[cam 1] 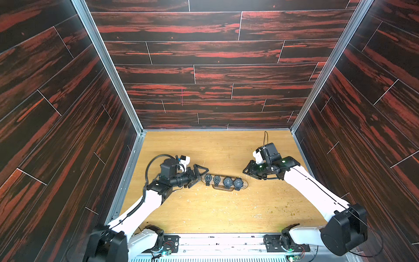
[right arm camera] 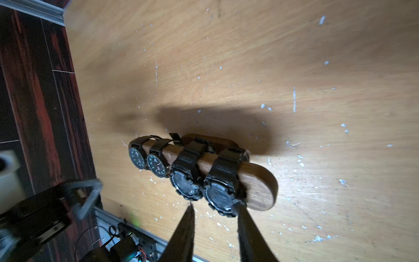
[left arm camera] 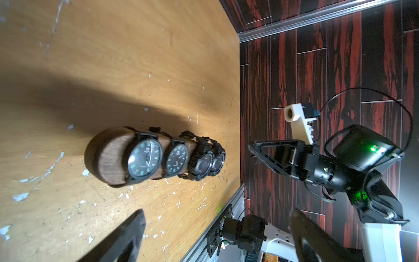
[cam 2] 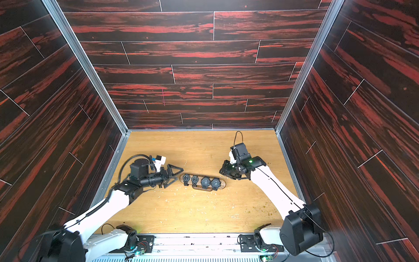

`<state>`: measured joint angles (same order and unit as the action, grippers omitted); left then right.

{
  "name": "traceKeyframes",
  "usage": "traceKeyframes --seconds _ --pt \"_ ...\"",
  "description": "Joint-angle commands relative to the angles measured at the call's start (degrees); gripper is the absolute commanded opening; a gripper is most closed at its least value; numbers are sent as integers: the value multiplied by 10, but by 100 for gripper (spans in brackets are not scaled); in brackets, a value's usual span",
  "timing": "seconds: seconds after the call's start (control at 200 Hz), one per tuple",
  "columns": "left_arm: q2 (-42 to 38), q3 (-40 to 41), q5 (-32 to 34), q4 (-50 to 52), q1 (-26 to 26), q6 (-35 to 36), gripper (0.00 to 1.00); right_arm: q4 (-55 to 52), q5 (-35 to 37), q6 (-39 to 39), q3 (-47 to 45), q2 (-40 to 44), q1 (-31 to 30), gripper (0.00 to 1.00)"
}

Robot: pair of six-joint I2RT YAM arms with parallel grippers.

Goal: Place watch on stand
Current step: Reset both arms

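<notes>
The dark wooden stand (cam 1: pixel 244 184) lies on the table with several black watches strapped across it in a row. The watch at its left end (cam 1: pixel 208 178) has a round dial with teal numerals (left arm camera: pixel 145 158) and is the farthest one in the right wrist view (right arm camera: pixel 137 157). My left gripper (cam 1: pixel 199 177) is wide open just left of that end, with nothing between its fingers (left arm camera: pixel 129 236). My right gripper (cam 1: pixel 244 171) hovers behind the stand's right end (right arm camera: pixel 258 183), its jaws a narrow gap apart and empty.
The light wooden table (cam 1: pixel 215 208) is scuffed and flecked with white chips. Dark red-streaked walls (cam 1: pixel 68 136) close in the left, right and back. A metal rail (cam 1: pixel 226 240) with both arm bases runs along the front edge.
</notes>
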<state>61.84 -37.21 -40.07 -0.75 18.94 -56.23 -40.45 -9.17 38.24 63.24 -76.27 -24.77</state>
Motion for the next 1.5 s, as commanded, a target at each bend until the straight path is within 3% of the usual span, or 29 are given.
traceKeyframes --seconds 0.0,0.205,0.301,0.401,0.421,0.441,0.451,0.531,0.636,0.691,0.807,0.922,0.997,1.137,1.273,1.333,1.493 --pt "-43 -52 47 156 0 68 100 -25 39 -30 -9 25 7 36" --pt "-105 -129 170 300 -3 139 100 -41 106 -78 -18 78 19 40" --pt "-123 -178 261 373 -4 177 100 -40 133 -102 -23 101 24 45" --pt "-145 -211 376 395 -4 203 100 -31 169 -123 -31 122 29 68" --pt "-149 -214 398 396 -3 206 100 -28 175 -128 -33 127 30 76" --pt "-153 -216 416 399 -4 211 100 -23 181 -132 -37 130 31 95" --pt "-156 -216 424 399 -4 214 100 -21 183 -134 -38 132 32 97" --pt "-167 -206 508 383 -3 239 100 6 212 -145 -53 146 35 98" --pt "-169 -175 689 378 -3 231 100 48 299 -154 -72 156 36 98" --pt "-179 -117 731 290 -4 289 100 93 328 -191 -91 157 35 98" --pt "-209 29 735 64 -3 467 100 186 376 -251 -134 128 37 98" --pt "-183 147 873 -125 -7 469 100 286 460 -290 -175 65 46 98" --pt "-124 150 866 -129 -23 499 100 443 451 -354 -243 63 61 98" --pt "12 118 850 -130 -54 473 100 681 410 -418 -355 55 118 98" --pt "140 109 813 -234 -94 470 100 779 396 -405 -389 -25 170 98" --pt "174 66 795 -193 -100 471 100 835 400 -398 -404 -53 181 99" --pt "246 18 720 -228 -130 484 100 955 333 -421 -431 -69 194 98"
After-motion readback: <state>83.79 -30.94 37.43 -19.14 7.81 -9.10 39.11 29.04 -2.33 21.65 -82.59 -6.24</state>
